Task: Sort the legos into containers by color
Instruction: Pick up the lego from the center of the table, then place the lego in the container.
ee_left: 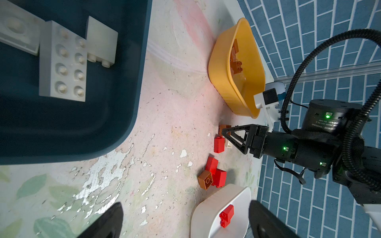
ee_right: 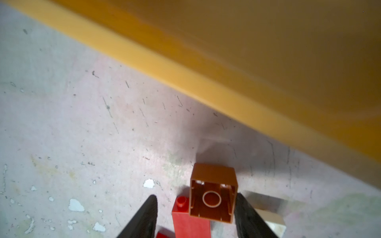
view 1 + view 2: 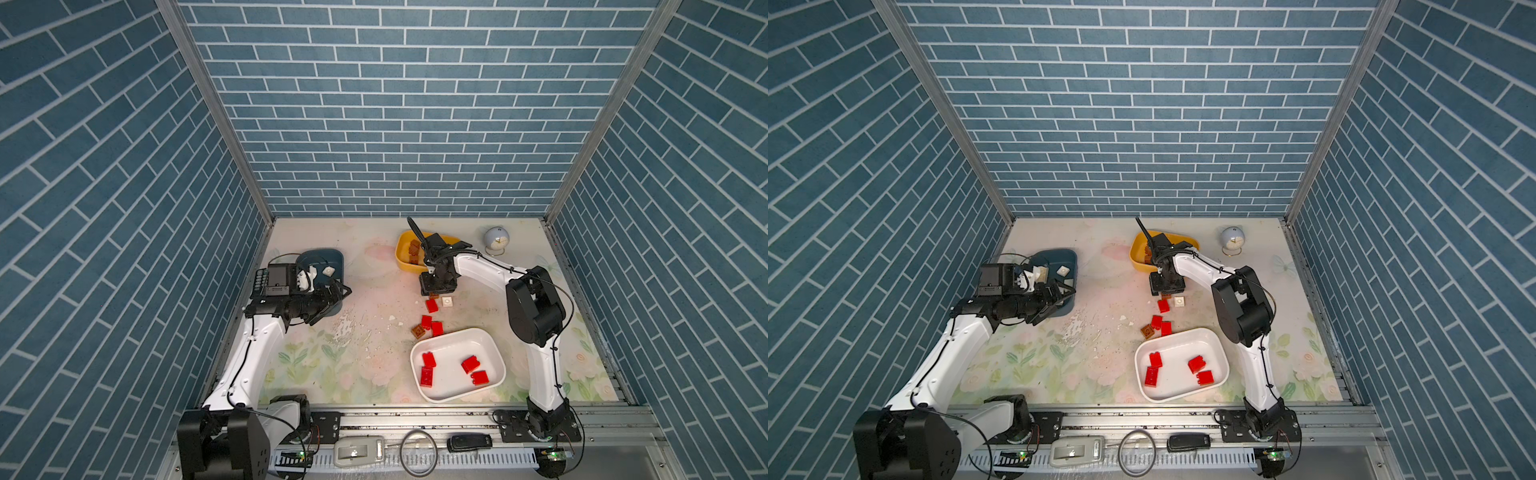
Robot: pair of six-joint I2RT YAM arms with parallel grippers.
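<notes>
Table (image 3: 332, 374): floral mat, three tubs. The white tub (image 3: 451, 353) on the near right holds red bricks only. The teal tub (image 3: 332, 257) on the left holds white ones. The yellow tub (image 3: 400, 249) at the far centre holds brown ones.

Left gripper (image 1: 186, 205): hangs at the teal tub's near edge, fingers spread wide, nothing between them. It is well apart from the loose bricks.

Right gripper (image 2: 195, 196): points down at the table just in front of the yellow tub. The jaws stand parted and are not clamped on anything yet.

Target, as I judge it: the brown brick (image 2: 212, 197). It is square, so it has no long axis to align with. It lies hollow side up on the table, between the fingers. It sits off-centre, with one finger touching or just beside its wall and the other finger well clear.

Complication: the red brick (image 2: 189, 222) is oblong and lies against the brown one with its length along the fingers. Its stud end also falls inside the gap. Closing would likely push red against brown.

The white brick (image 2: 268, 218) sits just outside the near finger.

The right arm is plainly the nearer one. The drop-off I expect is the yellow tub, just beyond the gripper.
</notes>
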